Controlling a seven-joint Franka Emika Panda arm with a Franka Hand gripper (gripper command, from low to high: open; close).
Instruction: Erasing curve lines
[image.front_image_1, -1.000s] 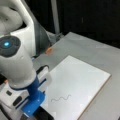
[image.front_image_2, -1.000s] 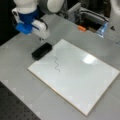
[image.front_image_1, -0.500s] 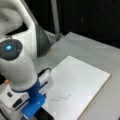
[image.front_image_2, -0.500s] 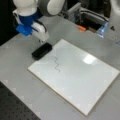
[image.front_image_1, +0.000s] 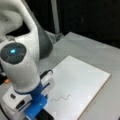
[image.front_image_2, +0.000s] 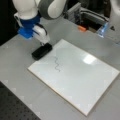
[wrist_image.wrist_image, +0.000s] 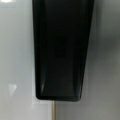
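Note:
The curve lines (image.front_image_2: 57, 64) are one thin dark squiggle on the white board (image.front_image_2: 82, 80), near the board's left end in this front view. In a front view the same curve lines (image.front_image_1: 61, 98) lie low on the white board (image.front_image_1: 82, 80). A black eraser (image.front_image_2: 42, 51) lies at the board's top-left corner, partly on the grey table. My gripper (image.front_image_2: 44, 43) hangs right over the eraser, its white fingers reaching down to the eraser's far end. The wrist view is filled by the eraser (wrist_image.wrist_image: 61, 50), with no fingers showing. The arm hides the gripper in a front view.
A small orange object (image.front_image_2: 82, 28) and a bluish item (image.front_image_2: 102, 29) sit at the table's far side beside dark equipment. A bright glare patch (image.front_image_2: 88, 59) lies on the board. A dark perforated surface (image.front_image_2: 15, 110) borders the table at a front view's bottom left.
The arm has shifted only slightly above the eraser. The eraser, the board and the squiggle stay where they were.

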